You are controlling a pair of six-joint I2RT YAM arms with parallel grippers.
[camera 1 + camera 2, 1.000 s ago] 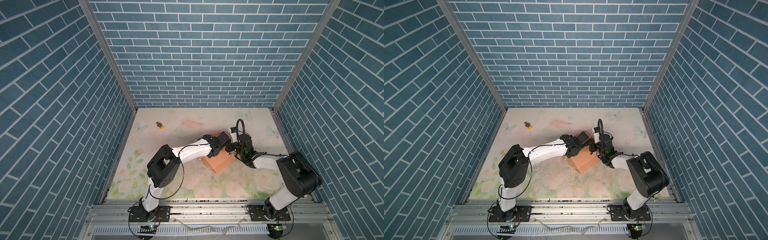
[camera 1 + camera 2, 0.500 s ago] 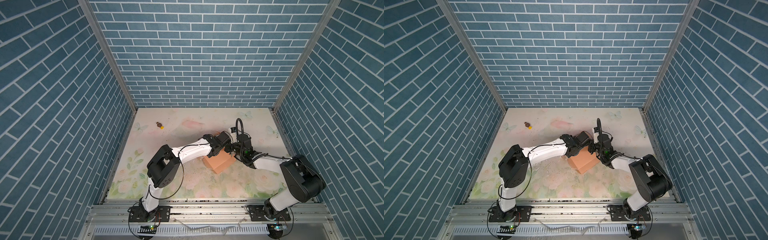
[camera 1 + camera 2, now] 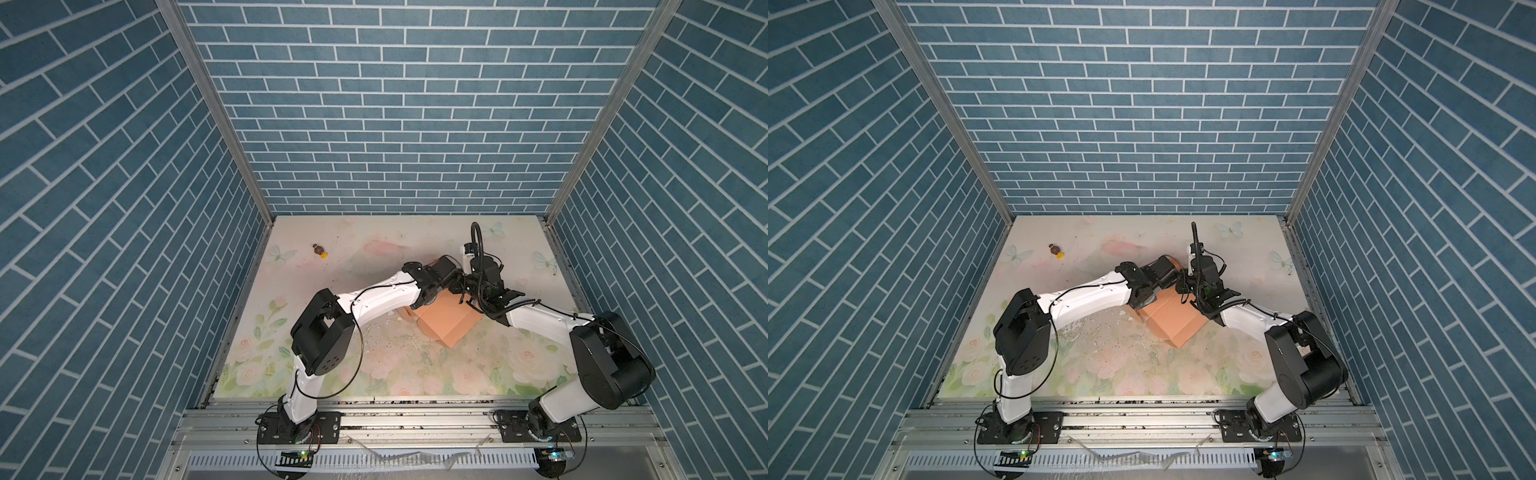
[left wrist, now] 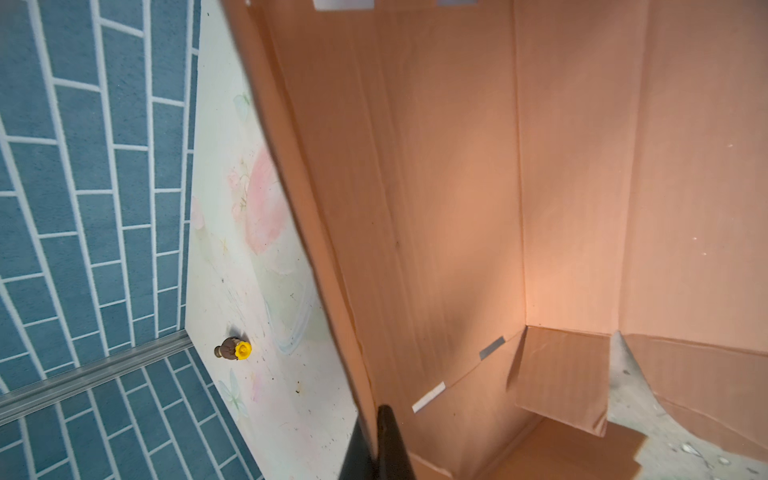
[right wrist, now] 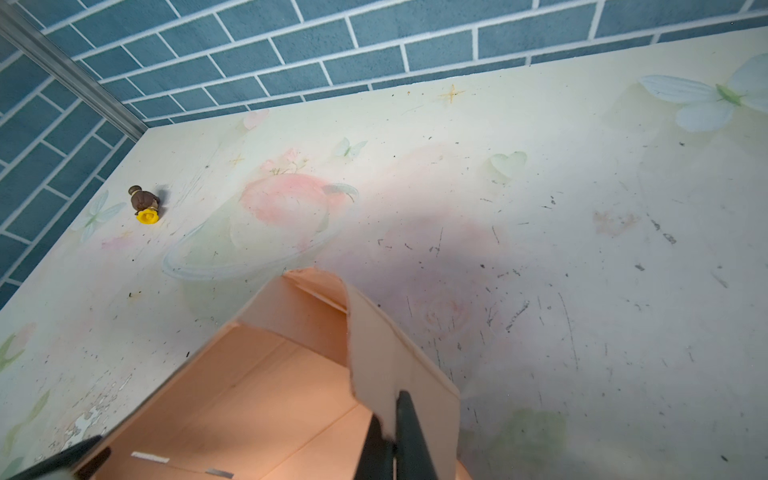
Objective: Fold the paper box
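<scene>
- Left wrist view: the left gripper (image 4: 374, 436) is clamping its two black fingers narrowly on the edge of one wall of the peach-orange, thin-cardboard paper box (image 4: 457, 187), one finger inside and one outside.
- From the right wrist view, the right gripper (image 5: 390, 436) is pinching another wall edge the same way, its jaws nearly closed with only the card between them.
- In both top views the paper box (image 3: 446, 322) (image 3: 1173, 322) is sitting right of the middle on the pale, floral-printed tabletop (image 3: 374, 365), and the two grippers are meeting over its far end.
- Inside, one end flap is leaning partway in and bare table is showing past it, so I am reading this step as squaring up the body, with that end not yet closed.
- The next move is likely calling for one gripper to let go and push the flaps in while the other steadies the wall gently, since thin card buckles easily.
- The small brown-and-yellow object (image 3: 320, 250) is lying well apart, near the far left corner.
</scene>
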